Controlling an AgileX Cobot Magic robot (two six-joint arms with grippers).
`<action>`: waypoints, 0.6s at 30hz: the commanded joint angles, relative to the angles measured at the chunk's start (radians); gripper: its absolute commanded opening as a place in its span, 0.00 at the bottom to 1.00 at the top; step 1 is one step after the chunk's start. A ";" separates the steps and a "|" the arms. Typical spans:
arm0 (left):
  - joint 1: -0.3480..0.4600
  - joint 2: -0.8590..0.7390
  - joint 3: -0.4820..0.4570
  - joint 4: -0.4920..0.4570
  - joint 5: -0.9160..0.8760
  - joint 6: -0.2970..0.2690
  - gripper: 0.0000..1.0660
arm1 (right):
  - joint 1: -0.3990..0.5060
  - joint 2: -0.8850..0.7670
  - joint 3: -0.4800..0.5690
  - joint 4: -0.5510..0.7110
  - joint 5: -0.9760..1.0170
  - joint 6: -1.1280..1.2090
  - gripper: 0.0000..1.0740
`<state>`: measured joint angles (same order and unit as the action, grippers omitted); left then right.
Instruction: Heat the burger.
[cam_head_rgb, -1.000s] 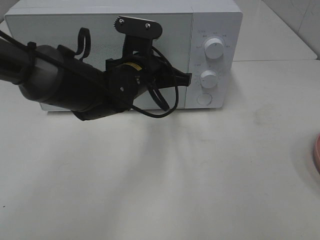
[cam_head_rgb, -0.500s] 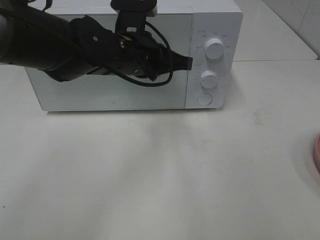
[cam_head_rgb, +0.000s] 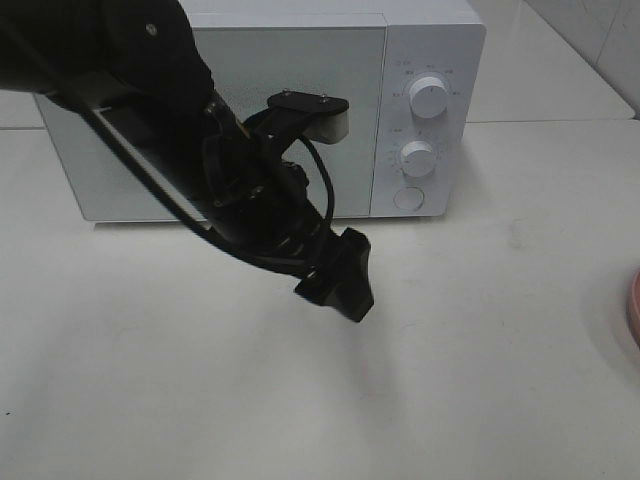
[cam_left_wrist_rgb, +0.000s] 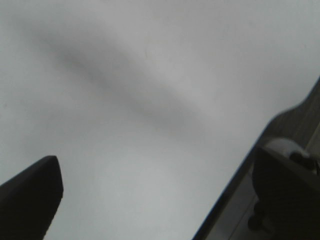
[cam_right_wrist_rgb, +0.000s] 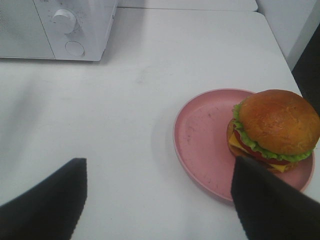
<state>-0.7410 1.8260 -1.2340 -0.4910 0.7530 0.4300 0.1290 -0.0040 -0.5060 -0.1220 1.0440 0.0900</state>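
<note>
white microwave (cam_head_rgb: 300, 110) sat at the back of a smooth, matte white table (cam_head_rgb: 480, 380): boxy body, door closed, door panel a pale grey-green sheen. right control strip carried two round white knobs, upper (cam_head_rgb: 428, 97) and lower (cam_head_rgb: 418, 157), with a flat round button (cam_head_rgb: 408, 198) below them.

left arm, glossy black casing with looped black cables, reached down in front of the door. left gripper (cam_head_rgb: 338, 275) hung over bare table just ahead of the microwave. in the left wrist view its two dark, blunt fingers (cam_left_wrist_rgb: 30, 195) stood wide apart at the frame edges with only blurred white surface between them; released, nothing in it.

right gripper (cam_right_wrist_rgb: 160, 200) also spread, both black fingertips apart over the table, empty.

the burger (cam_right_wrist_rgb: 272, 130) sat on a shallow round pink plate (cam_right_wrist_rgb: 200, 135), toward one side of it: glossy golden-brown dome bun, frilly green lettuce, yellow cheese corner, red slice. plate lay on the table well apart from the microwave; only its pink rim (cam_head_rgb: 633, 310) showed at the right edge of the high view.
</note>
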 joint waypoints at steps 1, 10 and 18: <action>0.001 -0.050 -0.003 0.086 0.123 -0.013 0.95 | -0.004 -0.028 -0.001 -0.001 -0.008 -0.011 0.71; 0.073 -0.194 -0.008 0.387 0.257 -0.362 0.95 | -0.004 -0.028 -0.001 -0.001 -0.008 -0.011 0.71; 0.331 -0.252 -0.007 0.421 0.451 -0.397 0.95 | -0.004 -0.028 -0.001 -0.001 -0.008 -0.011 0.71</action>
<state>-0.4240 1.5800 -1.2410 -0.0740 1.1760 0.0320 0.1290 -0.0040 -0.5060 -0.1220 1.0440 0.0900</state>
